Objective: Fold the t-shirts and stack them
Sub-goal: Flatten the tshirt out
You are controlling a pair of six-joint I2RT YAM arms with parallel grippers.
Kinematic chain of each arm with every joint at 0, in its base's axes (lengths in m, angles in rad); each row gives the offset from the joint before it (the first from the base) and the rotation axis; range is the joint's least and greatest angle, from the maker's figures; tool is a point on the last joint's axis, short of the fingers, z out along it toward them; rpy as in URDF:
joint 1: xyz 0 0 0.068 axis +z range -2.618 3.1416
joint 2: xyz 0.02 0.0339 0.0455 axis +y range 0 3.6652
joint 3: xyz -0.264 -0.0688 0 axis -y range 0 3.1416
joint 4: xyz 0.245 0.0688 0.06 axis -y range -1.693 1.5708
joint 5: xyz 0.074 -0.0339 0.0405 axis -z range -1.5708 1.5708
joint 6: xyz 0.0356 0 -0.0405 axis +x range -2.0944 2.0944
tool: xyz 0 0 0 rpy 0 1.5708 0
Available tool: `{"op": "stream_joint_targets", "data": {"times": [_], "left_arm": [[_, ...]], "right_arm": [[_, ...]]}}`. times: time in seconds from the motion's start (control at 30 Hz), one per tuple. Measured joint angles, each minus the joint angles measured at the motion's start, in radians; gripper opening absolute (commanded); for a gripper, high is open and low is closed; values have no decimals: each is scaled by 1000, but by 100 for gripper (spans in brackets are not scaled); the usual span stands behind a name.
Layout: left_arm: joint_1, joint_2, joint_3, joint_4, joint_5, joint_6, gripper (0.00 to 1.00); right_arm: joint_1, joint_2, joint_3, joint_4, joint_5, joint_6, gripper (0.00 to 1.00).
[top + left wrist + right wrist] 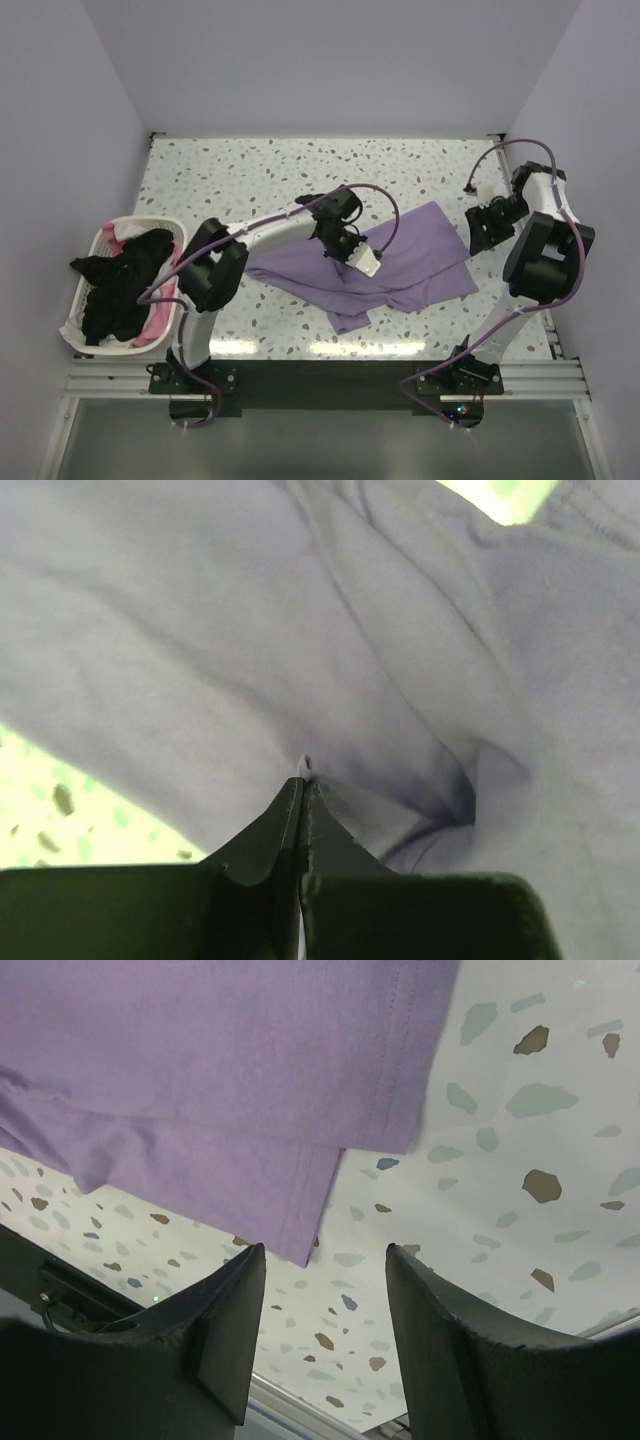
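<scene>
A white tabletop [260,170] speckled with grey, brown and blue-green chips fills the middle of the scene, and plain pale walls [330,60] enclose it at the back and on both sides. A white plastic laundry basket [150,220] with slotted sides sits at the tabletop's left edge, close to the left wall. Silver metal rails [110,380] run along the near edge.

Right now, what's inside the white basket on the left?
A black shirt drapes over the basket rim, with pink cloth and white cloth beneath. Anything deeper is covered.
</scene>
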Motion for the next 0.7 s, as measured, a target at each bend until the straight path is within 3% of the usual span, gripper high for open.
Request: {"op": "stream_joint_targets", "data": {"times": [0.27, 0.47, 0.7], "left_arm": [[111, -213, -17, 87, 34, -244, 0], [343, -346, -71, 239, 27, -510, 0], [548, -338, -99, 304, -39, -719, 0]], "right_arm": [[0, -6, 3, 0, -31, -29, 57], [0, -58, 3, 6, -74, -84, 58], [34, -95, 3, 36, -67, -119, 45]]}}
